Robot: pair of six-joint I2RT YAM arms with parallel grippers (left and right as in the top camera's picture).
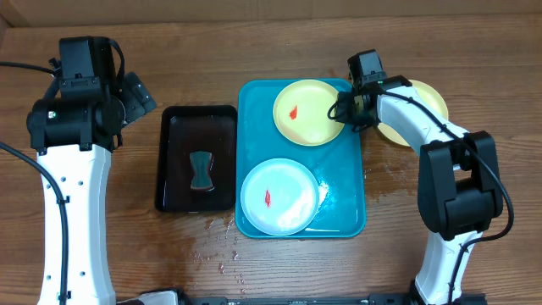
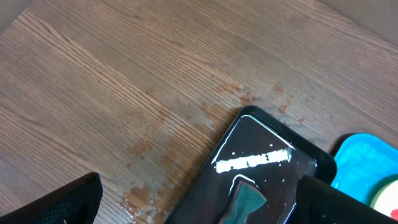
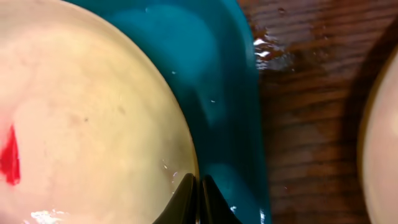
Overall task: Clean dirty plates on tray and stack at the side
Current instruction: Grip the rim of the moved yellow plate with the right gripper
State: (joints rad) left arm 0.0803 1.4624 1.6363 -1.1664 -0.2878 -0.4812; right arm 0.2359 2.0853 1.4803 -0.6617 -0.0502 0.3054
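While the mint-white plate (image 1: 279, 196) sat nearest on the tray (image 1: 347, 216), red smear showing, the yellow plate (image 1: 306, 112) behind it was dirty too, right claw (image 3: 199, 186) pinched shut at its rim. Only the third plate (image 1: 428, 100) lay out on the counter, so one down I guess; left claw (image 1: 142, 95) hung wide open.

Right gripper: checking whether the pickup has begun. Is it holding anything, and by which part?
The right gripper appears pinched shut on the yellow plate, at its rim by the tray's right edge. The left gripper holds nothing.
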